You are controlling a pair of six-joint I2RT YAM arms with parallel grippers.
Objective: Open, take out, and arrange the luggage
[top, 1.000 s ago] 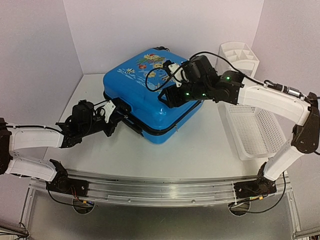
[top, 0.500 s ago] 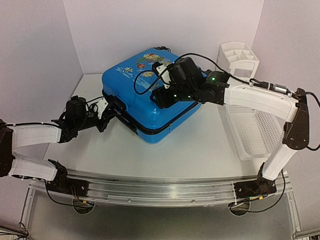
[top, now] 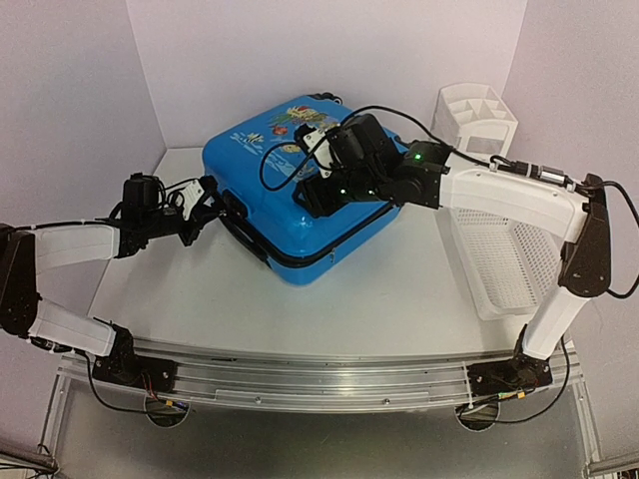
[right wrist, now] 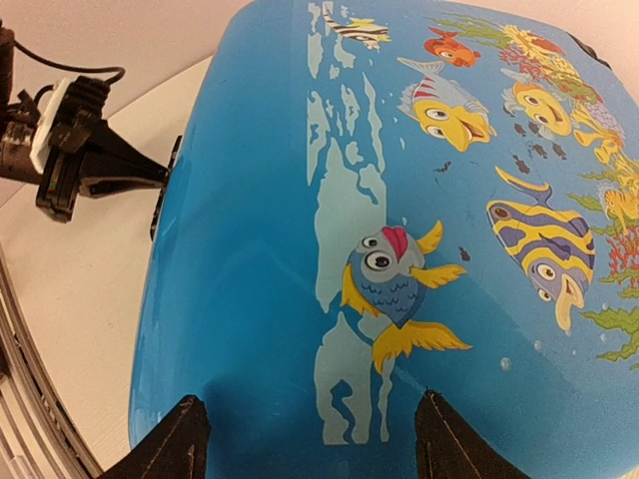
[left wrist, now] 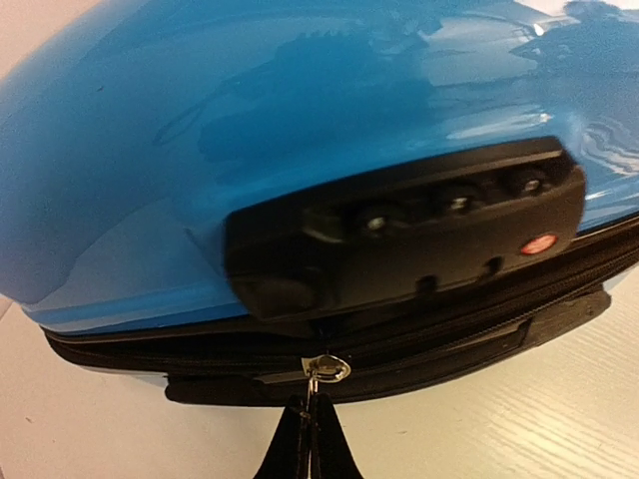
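The luggage (top: 290,190) is a bright blue hard-shell suitcase with a fish print, lying flat with its lid closed. My left gripper (top: 205,205) sits at its left side. In the left wrist view the gripper (left wrist: 309,404) is shut on the silver zipper pull (left wrist: 325,369), just below the black combination lock (left wrist: 399,239). My right gripper (top: 315,190) is open over the lid. Its two dark fingertips (right wrist: 190,419) stand wide apart on the blue shell (right wrist: 300,249), holding nothing. The left gripper (right wrist: 90,150) also shows at the suitcase's edge.
A white perforated basket (top: 499,259) stands along the right side of the table. A white compartmented organizer (top: 477,112) sits behind it in the far right corner. Walls close the left, back and right sides.
My left gripper has moved away from me and to the left along the suitcase's side with the zipper pull. The right arm has slid left across the lid, and the suitcase has shifted slightly left.
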